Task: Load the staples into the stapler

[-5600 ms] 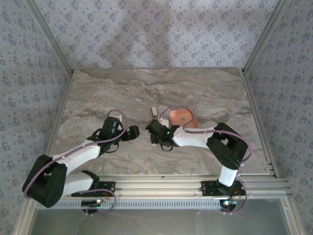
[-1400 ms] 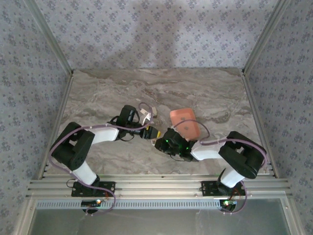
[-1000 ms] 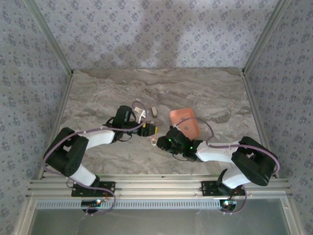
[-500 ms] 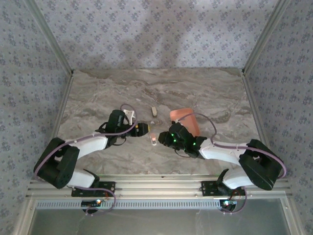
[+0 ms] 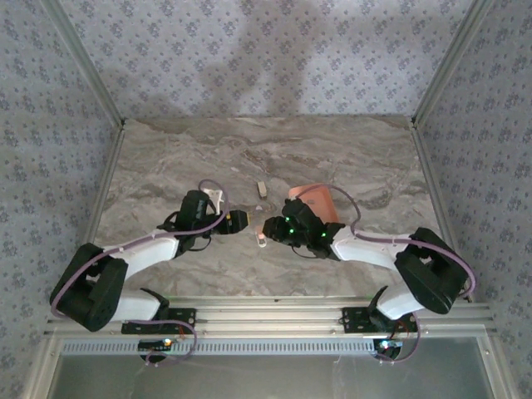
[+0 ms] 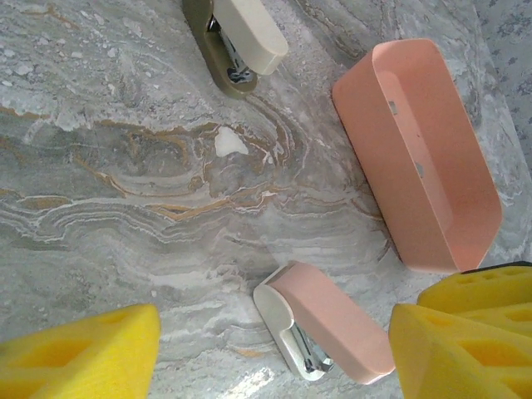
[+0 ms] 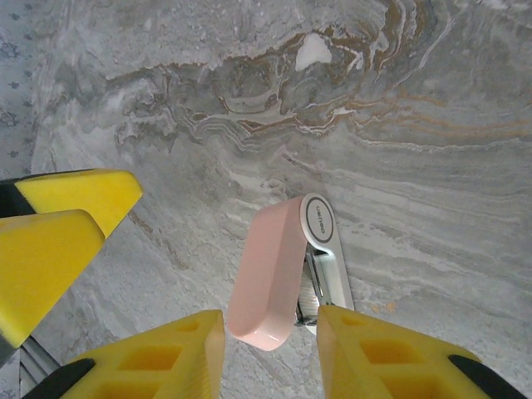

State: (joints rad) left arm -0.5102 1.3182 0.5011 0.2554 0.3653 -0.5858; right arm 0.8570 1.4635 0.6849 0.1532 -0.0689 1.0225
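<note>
right gripper (image 7: 270, 322): narrow, pads in the air above the stapler (image 7: 270, 266) at its near end, bottom of the wrist frame; it's not pinching it, I'd guess it's there to steady it
stapler: flat on the marble table (image 7: 432, 125), frame centre, pink lid beside white base, rail showing, probably ready for loading
left gripper (image 6: 274, 320): wide, holding nothing, leaving room
tray (image 6: 366, 141): upper right, apart
beige stapler (image 6: 249, 33): top edge, 1 spare
</note>
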